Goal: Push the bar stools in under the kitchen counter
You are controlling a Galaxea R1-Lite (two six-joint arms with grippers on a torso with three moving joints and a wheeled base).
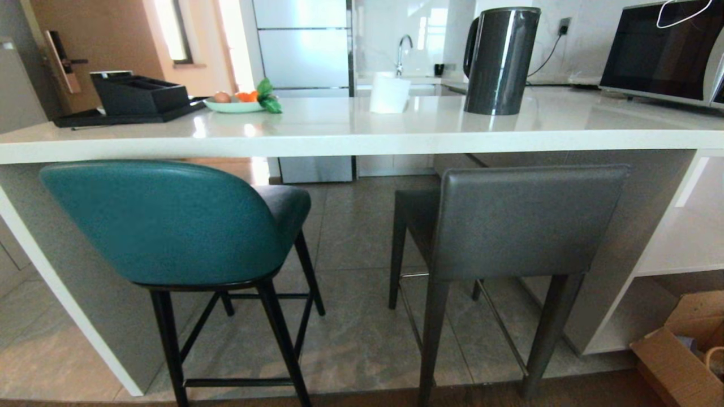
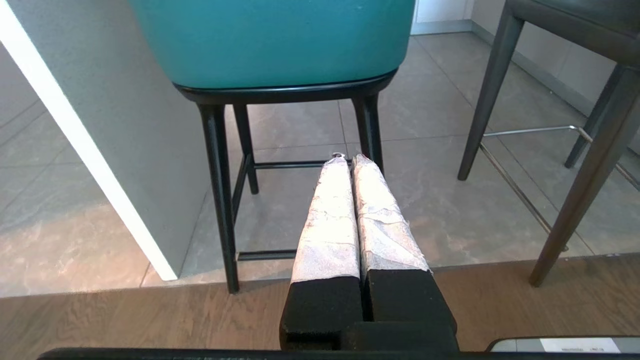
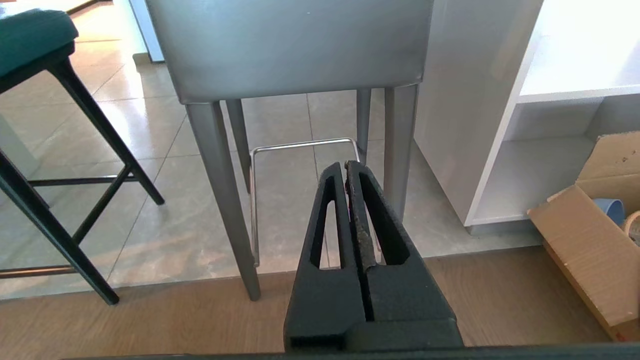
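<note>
From the head view, the rounded teal leather stool with thin black legs [image 1: 164, 220] stood on the left and the boxy dark grey leather stool [image 1: 523, 220] on the right, both with seats under the long white glossy surface [image 1: 362, 133] and backs just at its front edge. A dark kettle [image 1: 500, 59] stood on top.

In the left wrist view, the left gripper [image 2: 348, 159] hung low behind the teal stool, its fingers closed, holding nothing.

In the right wrist view, the right gripper [image 3: 345, 165] hung behind the grey stool, fingers closed and empty, a cardboard box [image 3: 595, 235] nearby.
</note>
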